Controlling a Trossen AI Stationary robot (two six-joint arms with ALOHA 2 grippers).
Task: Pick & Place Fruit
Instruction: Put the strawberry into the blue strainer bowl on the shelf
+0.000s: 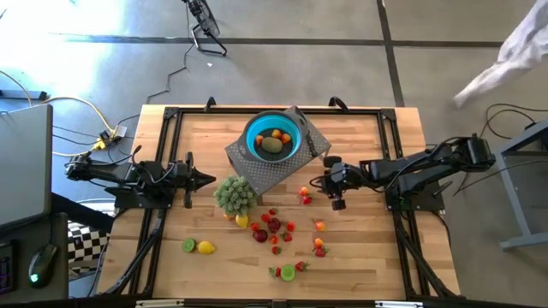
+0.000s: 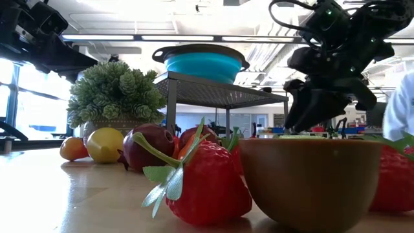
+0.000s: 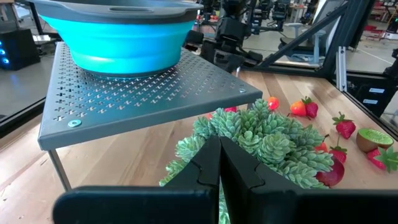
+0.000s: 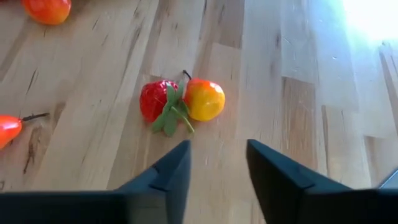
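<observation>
The fruit (image 1: 274, 227) — small rounded plastic pieces in red, orange, yellow and lime green — lies scattered over the near middle of the pale butcher-block wooden table (image 1: 377, 257). Four pieces, three orange ones and a brownish-green one, sit inside the round blue bowl (image 1: 274, 137). A red strawberry and a yellow-orange piece (image 4: 183, 99) lie touching each other on the wood, directly below the right gripper (image 4: 217, 168). A lime slice and a yellow lemon (image 1: 199, 246) lie apart from the main scatter, toward the left front.

The right gripper (image 1: 330, 181) hangs above the table just beside the bowl's stand, its two dark fingers spread, nothing between them.

The blue bowl rests on a grey perforated metal stand (image 1: 282, 167) at the middle rear of the table. Just beside the stand's near-left corner stands a bushy green artificial plant (image 1: 235, 194).

The left gripper (image 1: 205, 179) sits at the left of the table, pointing at the plant — its fingers pressed together on nothing, as the left wrist view shows.

In the low view a brown rounded bowl-shaped piece (image 2: 310, 181) fills the foreground, with a red strawberry (image 2: 207, 188) touching it.
</observation>
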